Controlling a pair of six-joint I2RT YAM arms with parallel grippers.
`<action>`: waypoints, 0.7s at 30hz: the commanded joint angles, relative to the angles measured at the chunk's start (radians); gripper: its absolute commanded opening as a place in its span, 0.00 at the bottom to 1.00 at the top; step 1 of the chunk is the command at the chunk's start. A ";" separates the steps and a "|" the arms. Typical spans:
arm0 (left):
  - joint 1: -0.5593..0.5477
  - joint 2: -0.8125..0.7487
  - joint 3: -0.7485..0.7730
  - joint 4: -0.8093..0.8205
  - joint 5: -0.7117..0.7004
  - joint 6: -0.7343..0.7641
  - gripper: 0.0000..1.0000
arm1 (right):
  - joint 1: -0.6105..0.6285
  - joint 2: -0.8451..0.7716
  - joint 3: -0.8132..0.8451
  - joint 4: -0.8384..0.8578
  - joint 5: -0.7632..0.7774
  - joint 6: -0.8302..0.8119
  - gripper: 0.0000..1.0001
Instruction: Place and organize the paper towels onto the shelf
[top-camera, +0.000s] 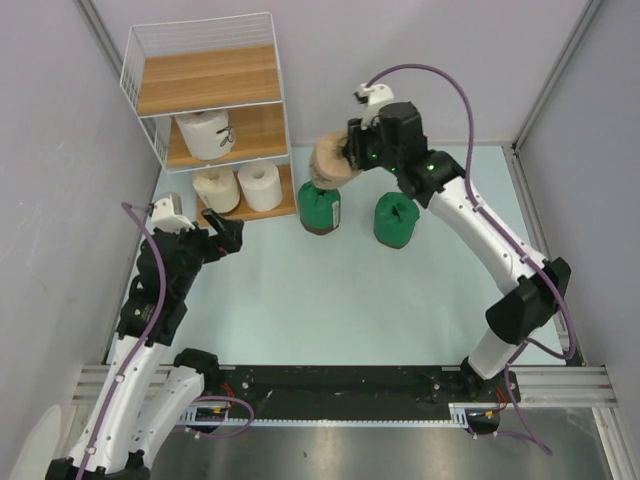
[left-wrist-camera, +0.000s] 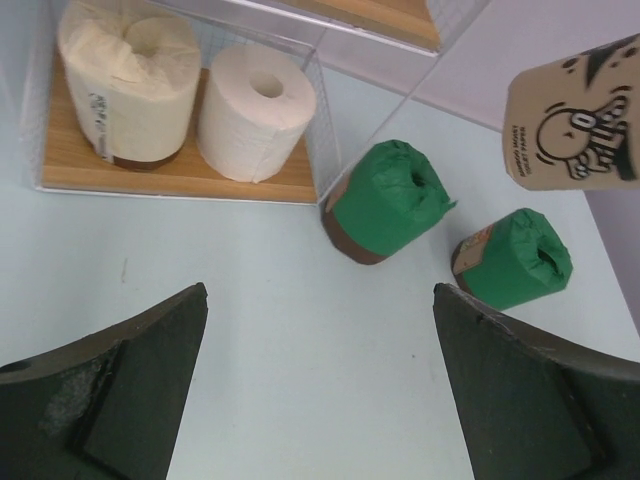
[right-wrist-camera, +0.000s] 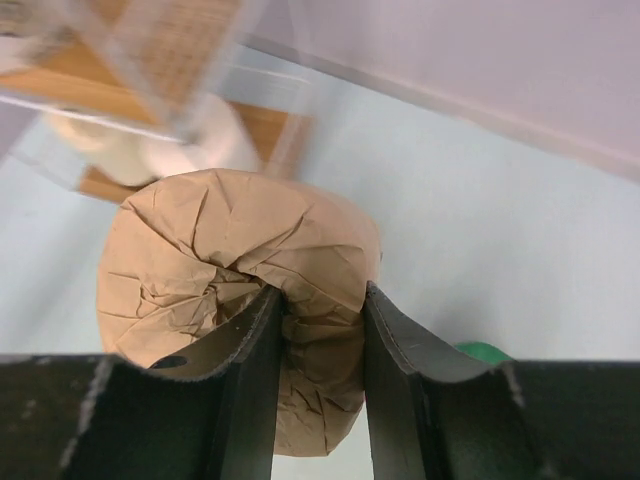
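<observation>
Roll count: six in view, in three groups.

- Three cream rolls are sitting on the shelf (top-camera: 205, 80) at far left. One (top-camera: 207, 133) is standing on the middle board. The other two are on the bottom board, just beside each other: left one (top-camera: 217, 188), right one (top-camera: 262, 185). All three are standing on end with the core hole facing up.
- Two green rolls are standing on the worktop (top-camera: 330, 290). The left one (top-camera: 320, 208) is sitting just beside the right end of the bottom board. The right one (top-camera: 397, 220) is standing near it, clearly apart.
- One tan roll (top-camera: 328, 165) is hanging off the worktop in the right pincer (right-wrist-camera: 322, 300), just right of the shelf and over the left green roll. From the top view I can't tell how high it is relative to the boards.

Right pincer: clenched on the tan roll, with both fingers biting into its crumpled paper end.

Left pincer (left-wrist-camera: 318, 290): released, fingers spread wide and gripping nothing. It is hovering over bare worktop near the front of the bottom board, pointing toward the two cream rolls there and the green rolls.
</observation>
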 joint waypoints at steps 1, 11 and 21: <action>0.025 -0.045 0.053 -0.053 -0.109 0.037 1.00 | 0.216 -0.032 0.095 0.014 0.113 -0.063 0.28; 0.360 0.047 0.113 -0.118 0.197 0.032 1.00 | 0.424 0.149 0.322 0.078 0.304 -0.081 0.24; 0.482 0.127 0.118 -0.076 0.321 0.022 1.00 | 0.444 0.281 0.426 0.250 0.431 -0.152 0.24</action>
